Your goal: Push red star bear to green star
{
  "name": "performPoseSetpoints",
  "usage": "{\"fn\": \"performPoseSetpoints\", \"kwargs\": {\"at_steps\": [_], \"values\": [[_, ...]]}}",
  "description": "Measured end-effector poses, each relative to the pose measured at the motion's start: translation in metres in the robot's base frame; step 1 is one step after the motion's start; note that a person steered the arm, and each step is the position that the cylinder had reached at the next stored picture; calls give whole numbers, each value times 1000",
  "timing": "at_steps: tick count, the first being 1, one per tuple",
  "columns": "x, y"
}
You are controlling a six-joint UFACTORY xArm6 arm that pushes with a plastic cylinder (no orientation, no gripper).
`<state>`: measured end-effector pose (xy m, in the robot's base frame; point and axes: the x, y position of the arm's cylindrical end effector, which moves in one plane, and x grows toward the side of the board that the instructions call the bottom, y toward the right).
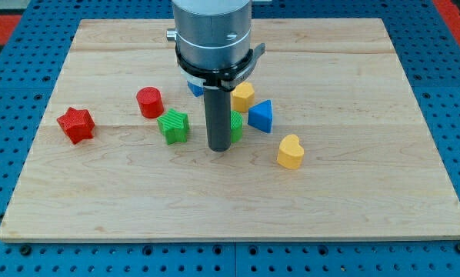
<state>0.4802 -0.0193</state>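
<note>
The red star [75,124] lies near the board's left edge. The green star [173,126] lies right of it, near the board's middle. My tip [218,148] rests on the board just right of the green star, a small gap apart from it, and far right of the red star. The rod hides part of a second green block [236,126] behind it.
A red cylinder [149,101] sits up-left of the green star. A yellow block [243,96], a blue triangle [261,115] and a yellow heart [290,151] lie right of the rod. A blue block [195,88] peeks out under the arm. The wooden board [353,200] sits on a blue pegboard.
</note>
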Motion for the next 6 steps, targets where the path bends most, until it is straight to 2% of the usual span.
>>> {"fn": "performPoseSetpoints", "kwargs": {"at_steps": [3,5,6], "values": [[-13,-16],[26,-16],[29,-16]]}}
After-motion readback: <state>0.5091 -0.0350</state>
